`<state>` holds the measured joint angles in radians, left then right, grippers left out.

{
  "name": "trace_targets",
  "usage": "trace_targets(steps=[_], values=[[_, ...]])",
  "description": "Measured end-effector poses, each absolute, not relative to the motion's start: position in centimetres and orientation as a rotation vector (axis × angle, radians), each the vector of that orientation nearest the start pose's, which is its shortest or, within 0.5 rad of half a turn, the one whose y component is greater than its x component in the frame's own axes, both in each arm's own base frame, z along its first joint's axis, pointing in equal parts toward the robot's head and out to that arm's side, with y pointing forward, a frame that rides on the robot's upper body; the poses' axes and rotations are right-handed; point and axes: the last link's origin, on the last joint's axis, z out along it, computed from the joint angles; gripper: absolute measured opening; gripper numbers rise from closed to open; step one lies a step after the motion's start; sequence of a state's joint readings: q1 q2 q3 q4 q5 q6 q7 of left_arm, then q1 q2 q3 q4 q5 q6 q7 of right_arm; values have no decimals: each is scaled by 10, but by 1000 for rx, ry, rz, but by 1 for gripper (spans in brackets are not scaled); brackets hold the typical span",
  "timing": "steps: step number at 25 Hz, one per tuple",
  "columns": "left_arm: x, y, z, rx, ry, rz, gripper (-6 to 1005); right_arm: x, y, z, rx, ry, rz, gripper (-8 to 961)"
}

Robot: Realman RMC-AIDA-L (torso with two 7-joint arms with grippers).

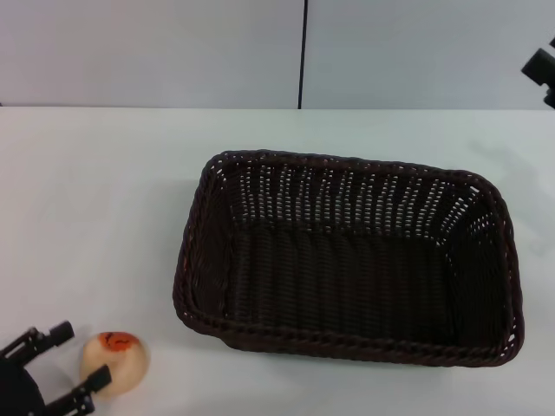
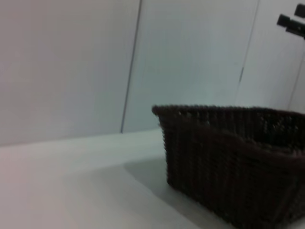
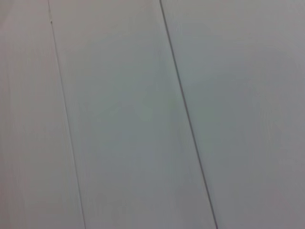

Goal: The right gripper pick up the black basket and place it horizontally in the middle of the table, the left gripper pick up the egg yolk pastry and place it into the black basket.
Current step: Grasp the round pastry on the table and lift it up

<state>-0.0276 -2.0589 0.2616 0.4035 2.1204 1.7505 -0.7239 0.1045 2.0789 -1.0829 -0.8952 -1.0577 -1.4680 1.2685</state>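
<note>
The black basket [image 1: 205, 260] lies lengthwise across the middle of the white table, empty; it also shows in the left wrist view [image 2: 224, 157]. The egg yolk pastry [image 1: 117, 360], pale with an orange-red spot, sits on the table near the front left corner, left of the basket. My left gripper [image 1: 82, 355] is open low at the front left, its fingertips just reaching the pastry, the nearer finger [image 1: 94, 381] touching its side. My right gripper [image 1: 541, 69] shows only as a black part at the far right edge, raised away from the basket.
The white table [image 1: 104, 191] runs to a pale panelled wall [image 1: 173, 52] with a dark vertical seam. The right wrist view shows only wall panels [image 3: 143, 114]. A black part of the right arm shows high in the left wrist view [image 2: 291, 23].
</note>
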Motion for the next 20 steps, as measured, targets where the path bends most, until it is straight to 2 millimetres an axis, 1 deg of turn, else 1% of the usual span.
trace_targets(steps=[5,9,16,20], values=[[-388,130,-4,-2359,-672,-686,760,271,278,70,-2080,515,1292,690],[-387,132,-9,-2379,-655,-678,735,275,276,72,-2049,533,1332,690],[-386,134,-15,-2407,-642,-665,691,291,266,74,-1968,588,1403,692],[-383,134,-15,-2402,-569,-668,666,297,261,72,-1937,610,1424,691]])
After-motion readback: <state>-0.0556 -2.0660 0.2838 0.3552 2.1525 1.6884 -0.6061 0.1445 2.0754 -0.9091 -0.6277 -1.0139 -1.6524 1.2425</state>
